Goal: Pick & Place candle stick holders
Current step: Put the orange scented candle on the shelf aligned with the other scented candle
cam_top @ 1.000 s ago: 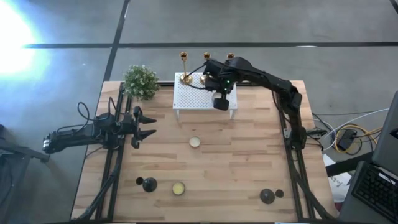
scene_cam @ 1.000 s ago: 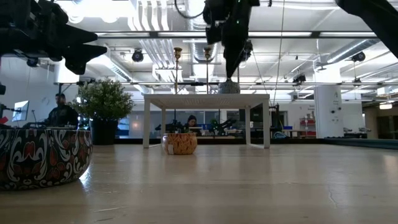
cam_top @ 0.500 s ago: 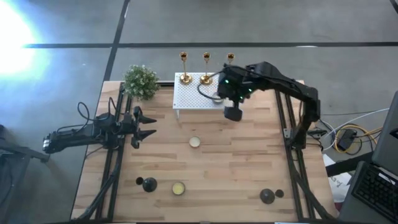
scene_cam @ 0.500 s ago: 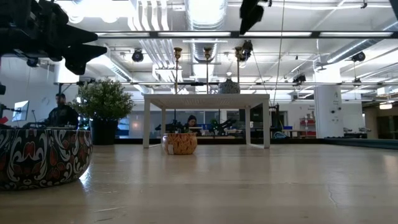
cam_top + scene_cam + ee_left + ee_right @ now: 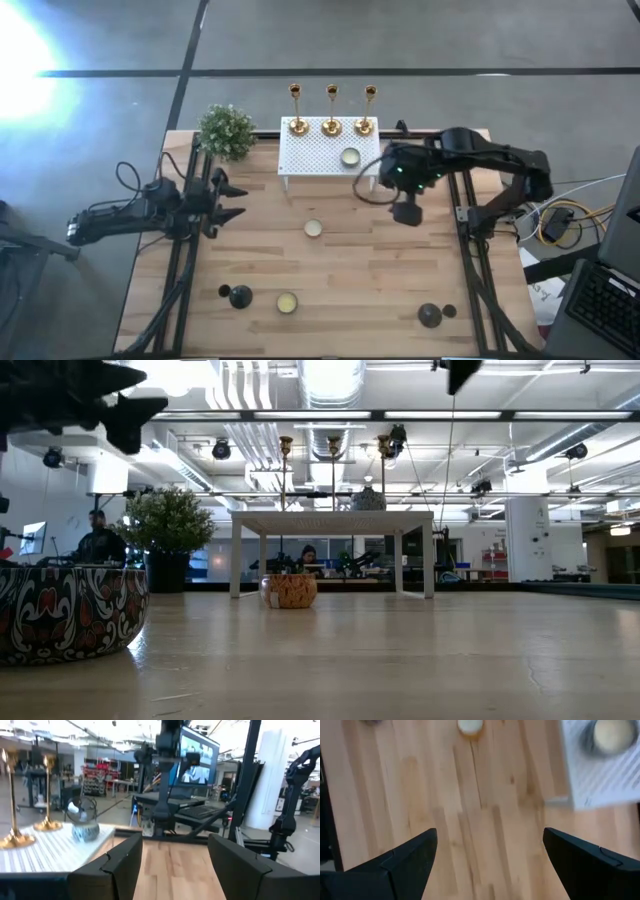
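Observation:
Three gold candle stick holders (image 5: 297,124) (image 5: 332,125) (image 5: 366,125) stand by their round bases along the far edge of the white perforated rack (image 5: 310,160). Two black dome-based ones (image 5: 240,296) (image 5: 430,316) stand near the table's front edge. My right gripper (image 5: 407,213) hangs open, pointing steeply down, over bare wood (image 5: 490,820) just right of the rack, with nothing between its fingers. My left gripper (image 5: 236,201) stands open at the table's left side, pointing level toward the right, also holding nothing; its wrist view shows two gold holders (image 5: 12,838) (image 5: 47,824).
One candle tin (image 5: 350,156) sits on the rack's near right part. Two more tins (image 5: 314,228) (image 5: 287,302) lie on the wood. A potted plant (image 5: 227,130) stands at the far left corner. Bare wood lies between the rack and the black holders.
My right gripper has drawn away from the rack's right part, where it stood over the tin, toward the table's right and near edges while rising, staying open. The tin stays on the rack. My left gripper has risen a little.

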Motion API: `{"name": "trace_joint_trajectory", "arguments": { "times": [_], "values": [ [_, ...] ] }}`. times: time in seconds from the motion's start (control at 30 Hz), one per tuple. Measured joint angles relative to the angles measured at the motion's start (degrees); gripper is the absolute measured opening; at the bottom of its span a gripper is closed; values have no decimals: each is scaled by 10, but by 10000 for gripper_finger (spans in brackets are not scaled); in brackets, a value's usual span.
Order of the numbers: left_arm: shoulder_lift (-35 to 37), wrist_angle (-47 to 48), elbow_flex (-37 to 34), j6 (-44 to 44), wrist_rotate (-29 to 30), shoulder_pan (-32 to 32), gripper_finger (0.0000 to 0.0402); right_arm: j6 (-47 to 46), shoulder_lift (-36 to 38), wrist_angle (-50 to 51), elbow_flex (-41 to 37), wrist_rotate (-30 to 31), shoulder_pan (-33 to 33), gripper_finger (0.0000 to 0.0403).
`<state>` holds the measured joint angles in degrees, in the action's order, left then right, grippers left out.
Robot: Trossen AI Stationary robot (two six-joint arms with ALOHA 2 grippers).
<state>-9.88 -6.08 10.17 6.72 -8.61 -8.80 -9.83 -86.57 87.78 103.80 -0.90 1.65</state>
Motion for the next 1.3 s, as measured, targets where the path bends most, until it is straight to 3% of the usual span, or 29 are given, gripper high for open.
{"name": "trace_joint_trajectory", "arguments": {
  "times": [0.27,0.37,0.53,0.63,0.8,1.0,1.3],
  "values": [
    [-89,19,78,-70,12,0,232,-41,133,-39,-159,39,-2,359],
    [-134,21,98,-85,12,0,232,-32,216,-164,-233,42,-24,359],
    [-199,17,115,-112,12,0,232,66,368,-369,-369,40,-65,359],
    [-228,16,117,-123,12,0,232,111,436,-378,-418,39,-67,359],
    [-268,16,114,-130,24,0,232,55,533,-397,-488,35,-67,359],
    [-310,14,120,-137,25,0,232,52,644,-504,-585,37,-67,359],
    [-374,53,161,-140,27,2,232,94,737,-512,-636,39,-67,359]
  ]
}}
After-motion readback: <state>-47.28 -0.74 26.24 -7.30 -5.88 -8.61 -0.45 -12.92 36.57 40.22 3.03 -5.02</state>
